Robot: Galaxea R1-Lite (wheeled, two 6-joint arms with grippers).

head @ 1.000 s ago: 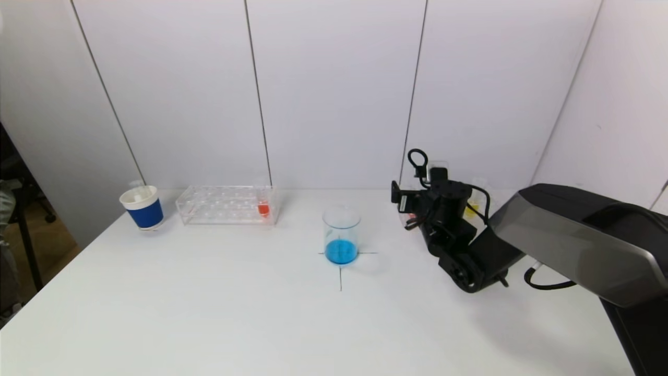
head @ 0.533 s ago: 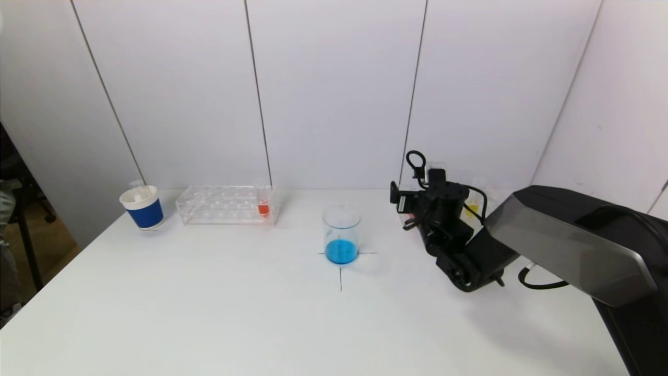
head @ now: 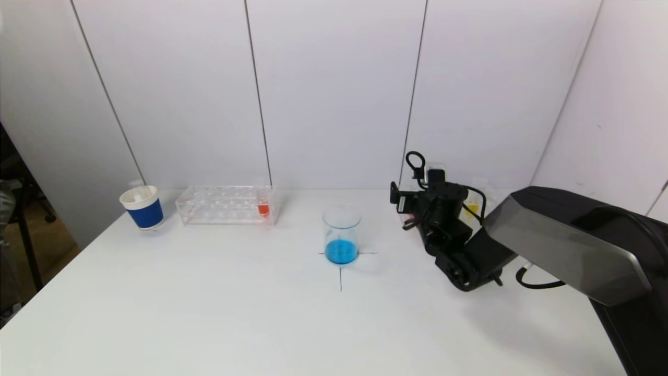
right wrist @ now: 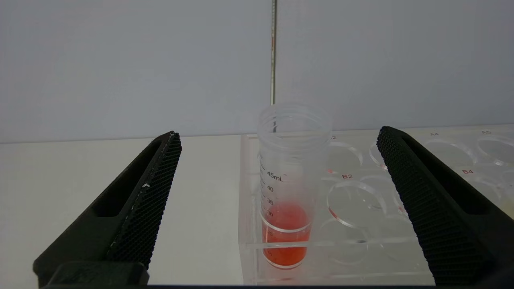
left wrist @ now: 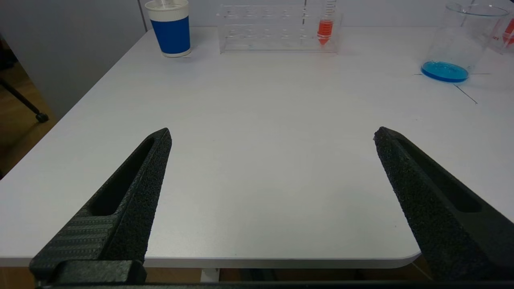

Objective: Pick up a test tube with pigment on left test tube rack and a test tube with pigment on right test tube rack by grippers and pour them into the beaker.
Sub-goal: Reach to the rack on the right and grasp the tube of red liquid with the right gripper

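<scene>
From the head view, a white table (head: 209, 313) carries a clear glass beaker (head: 341, 233) with blue liquid at its bottom, standing at the centre on a marked cross. Far left sits a clear plastic left test tube rack (head: 225, 204) with 1 tube of red pigment (head: 263, 206) in its right end, and a blue and white paper cup (head: 142, 207) stands just left of the rack. The black right arm (head: 522, 245) reaches to the far right side, where its wrist hides most of the right rack; a little yellow pigment (head: 471, 209) shows behind it.

From the left wrist view, the left gripper (left wrist: 272, 134) hangs over the near left edge of the table, jaws spread wide and holding nothing.

From the right wrist view, the right gripper (right wrist: 278, 138) faces a clear graduated test tube with red pigment (right wrist: 287, 188) standing upright in the corner hole of the clear right test tube rack (right wrist: 361, 208). Its jaws stand wide apart on either side of the tube, not touching it.
</scene>
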